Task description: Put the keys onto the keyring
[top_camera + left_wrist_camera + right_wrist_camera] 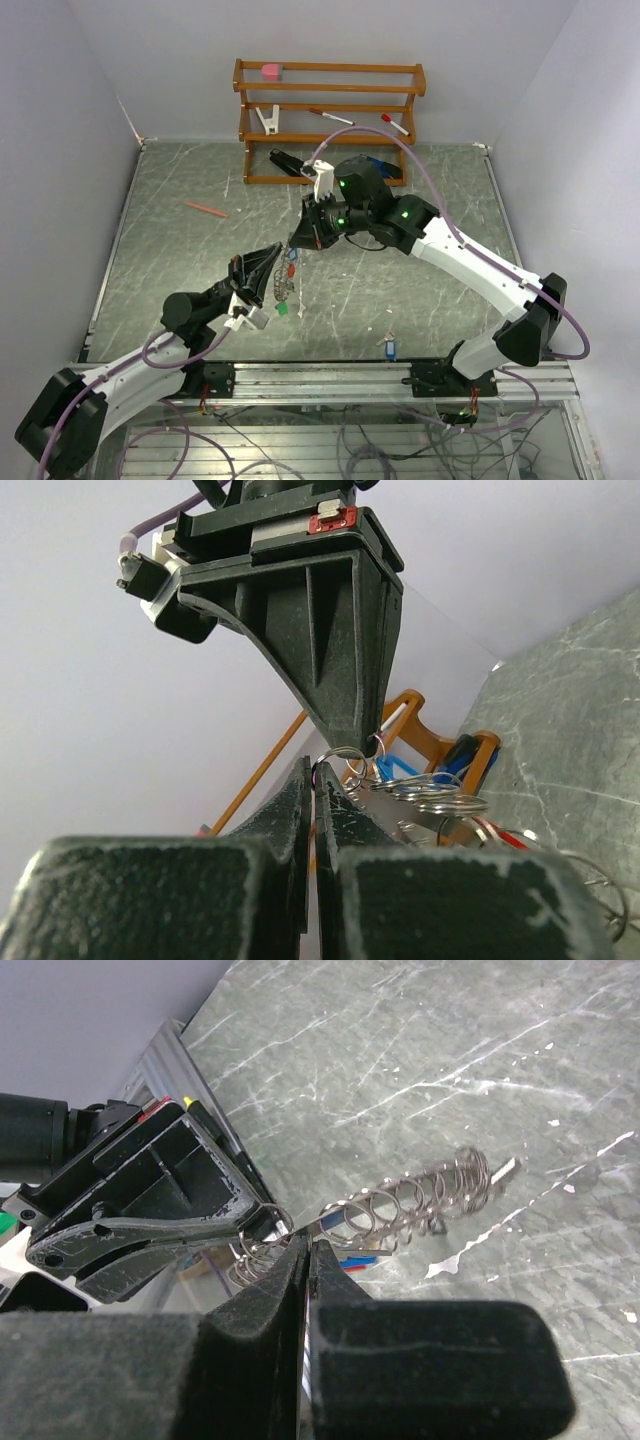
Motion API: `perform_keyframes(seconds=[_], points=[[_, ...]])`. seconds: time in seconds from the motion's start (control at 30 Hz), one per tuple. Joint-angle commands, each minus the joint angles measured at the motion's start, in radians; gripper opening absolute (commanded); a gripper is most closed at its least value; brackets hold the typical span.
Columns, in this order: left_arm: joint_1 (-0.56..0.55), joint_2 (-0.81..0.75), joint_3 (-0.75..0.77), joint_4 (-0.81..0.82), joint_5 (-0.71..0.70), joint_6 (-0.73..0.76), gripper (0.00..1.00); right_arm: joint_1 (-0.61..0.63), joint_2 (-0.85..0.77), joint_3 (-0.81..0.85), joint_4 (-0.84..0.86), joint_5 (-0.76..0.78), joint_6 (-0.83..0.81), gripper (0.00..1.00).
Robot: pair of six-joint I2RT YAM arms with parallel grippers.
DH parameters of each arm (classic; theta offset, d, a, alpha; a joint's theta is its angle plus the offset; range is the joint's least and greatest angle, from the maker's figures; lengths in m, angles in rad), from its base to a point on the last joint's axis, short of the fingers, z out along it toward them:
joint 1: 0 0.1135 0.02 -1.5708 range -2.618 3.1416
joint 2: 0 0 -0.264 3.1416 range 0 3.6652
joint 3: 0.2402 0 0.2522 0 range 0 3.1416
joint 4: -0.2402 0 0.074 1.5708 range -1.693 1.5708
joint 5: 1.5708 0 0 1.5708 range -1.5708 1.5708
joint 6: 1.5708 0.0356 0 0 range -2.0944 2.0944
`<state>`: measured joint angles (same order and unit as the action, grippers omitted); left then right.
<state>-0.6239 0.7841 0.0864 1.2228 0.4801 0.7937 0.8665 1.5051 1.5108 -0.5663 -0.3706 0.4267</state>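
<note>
From above, the thin metal keyring fringed with silvery keys (pixel 285 290) is too small for me to count its keys. In the left wrist view the black left claw (pixel 314 780) hides its lower loops.

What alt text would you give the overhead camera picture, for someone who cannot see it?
Two robot arms meet above a grey marbled table, the left gripper and right gripper both shut, tips together at the keyring, a dangling bunch of keys with coloured tags. One small blue-tagged key lies near the front edge; a wooden rack stands at the back.
</note>
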Motion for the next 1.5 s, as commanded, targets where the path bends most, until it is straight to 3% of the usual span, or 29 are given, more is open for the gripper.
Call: perform_keyframes(seconds=[0.0, 0.67, 1.47], points=[[-0.008, 0.006, 0.02, 0.127, 0.017, 0.007, 0.07, 0.007, -0.011, 0.024, 0.001, -0.007, -0.002, 0.0], [-0.008, -0.005, 0.024, 0.145, 0.002, -0.014, 0.07, 0.008, -0.038, -0.061, 0.077, -0.079, 0.016, 0.0], [-0.013, -0.005, 0.015, 0.137, 0.014, -0.019, 0.07, 0.008, -0.065, -0.036, 0.087, -0.072, 0.02, 0.0]])
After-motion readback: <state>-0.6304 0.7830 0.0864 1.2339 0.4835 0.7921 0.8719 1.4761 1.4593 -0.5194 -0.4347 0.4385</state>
